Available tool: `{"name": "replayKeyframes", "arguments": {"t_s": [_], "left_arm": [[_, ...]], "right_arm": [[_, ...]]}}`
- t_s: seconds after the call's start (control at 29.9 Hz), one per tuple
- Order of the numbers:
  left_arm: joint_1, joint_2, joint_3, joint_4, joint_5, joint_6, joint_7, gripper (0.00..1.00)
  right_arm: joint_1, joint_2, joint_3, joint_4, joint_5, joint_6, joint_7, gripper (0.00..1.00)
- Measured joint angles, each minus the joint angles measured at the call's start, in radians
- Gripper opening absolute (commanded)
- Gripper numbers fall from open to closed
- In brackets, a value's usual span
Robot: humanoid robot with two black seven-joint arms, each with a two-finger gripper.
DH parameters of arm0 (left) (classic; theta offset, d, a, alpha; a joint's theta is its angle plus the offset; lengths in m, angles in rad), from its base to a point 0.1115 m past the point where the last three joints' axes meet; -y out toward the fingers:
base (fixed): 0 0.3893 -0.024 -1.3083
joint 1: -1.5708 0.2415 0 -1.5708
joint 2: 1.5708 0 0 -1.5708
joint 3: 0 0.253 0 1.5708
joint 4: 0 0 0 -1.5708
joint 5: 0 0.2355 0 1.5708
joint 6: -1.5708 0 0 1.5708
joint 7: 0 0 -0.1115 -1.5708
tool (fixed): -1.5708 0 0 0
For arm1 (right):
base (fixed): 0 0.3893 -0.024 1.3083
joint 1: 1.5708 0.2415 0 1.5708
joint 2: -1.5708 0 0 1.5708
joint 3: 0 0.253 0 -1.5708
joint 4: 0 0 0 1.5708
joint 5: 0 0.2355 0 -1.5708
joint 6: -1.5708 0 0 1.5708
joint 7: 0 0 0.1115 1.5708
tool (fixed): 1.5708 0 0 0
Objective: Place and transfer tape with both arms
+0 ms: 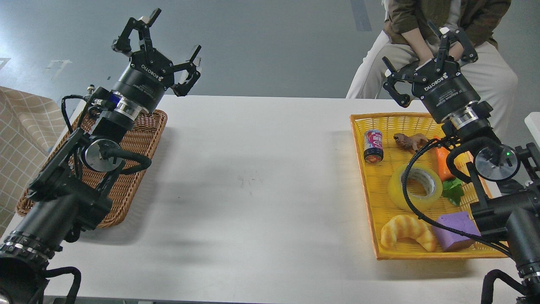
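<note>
The tape [415, 186] lies flat on its side in the yellow basket [379, 236] at the right of the white tabletop [253, 177], its grey-white core opening facing up. A black cable from the right arm crosses in front of it. It looks light and stiff, though the glossy yellow winding is probably slick; the surest hold would likely be across the rim, one finger inside the core and the other on the outer wall.

Around it sit a croissant [407, 236] and a purple block [456, 231] nearer the robot, an orange carrot toy [444, 162] just beside it, and a small can [373, 145] and an animal figure [411, 140] farther back.

The right claw [426, 55] hangs above the basket's far end, fingers spread wide and empty. The left claw [158, 50] is likewise wide and empty above a brown wicker basket [139, 143] at the tabletop's left. A seated person [422, 25] is behind the right claw.
</note>
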Motion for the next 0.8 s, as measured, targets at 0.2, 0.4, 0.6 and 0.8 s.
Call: {"name": "replayKeyframes", "arguments": {"t_s": [0.2, 0.4, 0.6, 0.8], "left_arm": [[-0.006, -0.004, -0.001, 0.001, -0.001, 0.000, -0.003, 0.98], [-0.006, -0.006, -0.004, 0.001, -0.002, 0.000, -0.006, 0.98], [-0.007, -0.007, -0.003, 0.002, -0.002, 0.000, -0.004, 0.98], [-0.003, -0.007, -0.003, 0.004, -0.001, 0.000, -0.005, 0.98]], "right_arm": [[0.005, -0.001, 0.001, -0.001, -0.001, 0.000, 0.001, 1.00], [0.006, -0.001, 0.000, -0.001, -0.002, 0.000, 0.001, 1.00], [0.011, 0.002, -0.003, 0.008, -0.001, 0.000, 0.003, 1.00], [0.013, -0.001, -0.021, 0.011, -0.003, 0.000, 0.000, 1.00]]}}
